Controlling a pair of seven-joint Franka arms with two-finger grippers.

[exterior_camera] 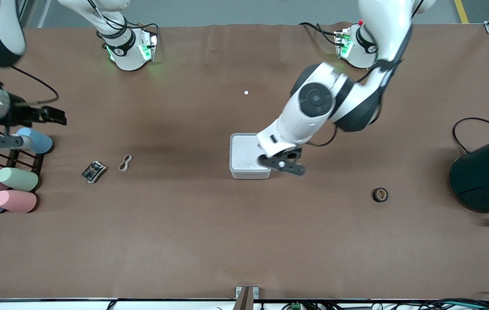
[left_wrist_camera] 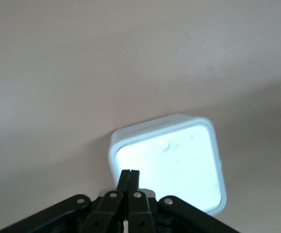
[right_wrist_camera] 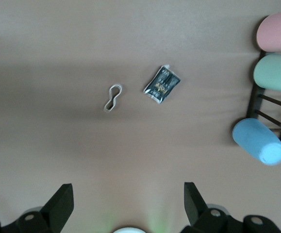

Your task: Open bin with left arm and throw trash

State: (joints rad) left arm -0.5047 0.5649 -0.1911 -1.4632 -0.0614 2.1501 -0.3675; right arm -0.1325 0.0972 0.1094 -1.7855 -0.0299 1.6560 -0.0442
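Note:
The white square bin (exterior_camera: 246,155) stands mid-table with its lid down flat. My left gripper (exterior_camera: 281,164) is shut and empty, well above the bin's edge toward the left arm's end. In the left wrist view its closed fingertips (left_wrist_camera: 129,175) show over the rim of the bin (left_wrist_camera: 174,160). The black wrapper (exterior_camera: 94,171) and the beige rubber band (exterior_camera: 125,162) lie toward the right arm's end. They also show in the right wrist view as the wrapper (right_wrist_camera: 162,83) and the band (right_wrist_camera: 113,98). The tape roll (exterior_camera: 380,194) lies toward the left arm's end. My right gripper (exterior_camera: 51,116) is open and empty, up over the cylinder rack.
Several pastel cylinders (exterior_camera: 17,178) lie on a dark rack at the right arm's end. A large dark teal container (exterior_camera: 487,176) with a cable stands at the left arm's end. A tiny white speck (exterior_camera: 246,92) lies farther from the camera than the bin.

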